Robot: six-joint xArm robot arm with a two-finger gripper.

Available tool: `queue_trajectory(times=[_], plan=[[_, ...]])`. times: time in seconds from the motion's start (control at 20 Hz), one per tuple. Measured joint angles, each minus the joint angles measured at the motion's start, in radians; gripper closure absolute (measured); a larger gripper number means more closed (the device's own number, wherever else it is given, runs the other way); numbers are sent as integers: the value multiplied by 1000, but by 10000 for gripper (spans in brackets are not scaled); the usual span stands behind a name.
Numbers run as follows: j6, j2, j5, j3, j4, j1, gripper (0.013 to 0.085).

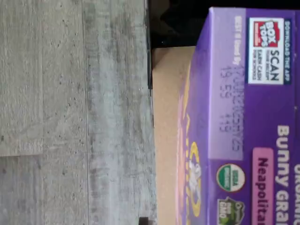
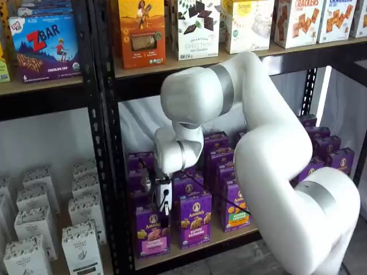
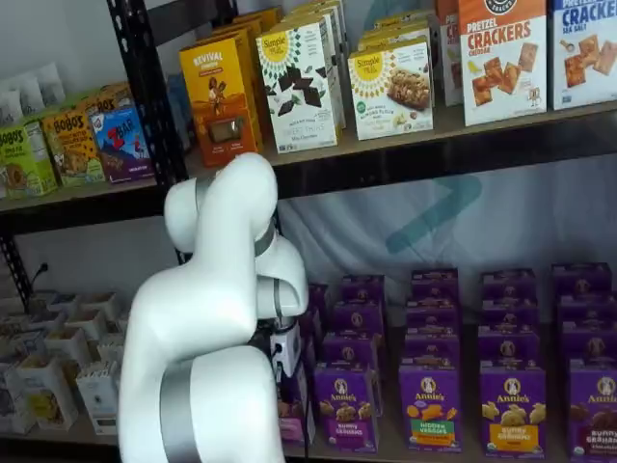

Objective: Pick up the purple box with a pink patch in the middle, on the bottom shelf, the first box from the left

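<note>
Here the gripper [image 2: 162, 207] hangs right over the top of the purple box [image 2: 152, 231], which stands upright at the left end of the front row on the bottom shelf [image 2: 189, 250], close by the black post. Its black fingers show against the top of the box in one shelf view, but whether they have a gap or are pressing the carton I cannot tell; in the other the arm [image 3: 207, 318] covers most of the gripper. The wrist view looks straight onto the box's top flap [image 1: 248, 93], with a pink flavour patch on it and the tan shelf board beside it, so the wrist sits close above the carton.

By my reading, the step in hand is the grasp itself: the fingers are at the box and about to take hold, with nothing lifted yet. The box sits flat on the board, its neighbour [image 2: 195, 219] just beside it on the right.

The next move calls for a firm close across the top of the carton, then a straight pull up and out toward the front rail, kept clear of the neighbour and the post.
</note>
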Motion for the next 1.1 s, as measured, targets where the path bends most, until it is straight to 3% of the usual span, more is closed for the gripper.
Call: queue_trajectory(times=[0.35,0.45,0.65,1.0,1.1], plan=[[0,9,7,-15,1,-1,330],[1,11,10,-20,0,0,410],[3,16,17,-30,-2,1,490],[11,22,34,-45,-8,2,490],[12,22,36,-45,-9,2,530]])
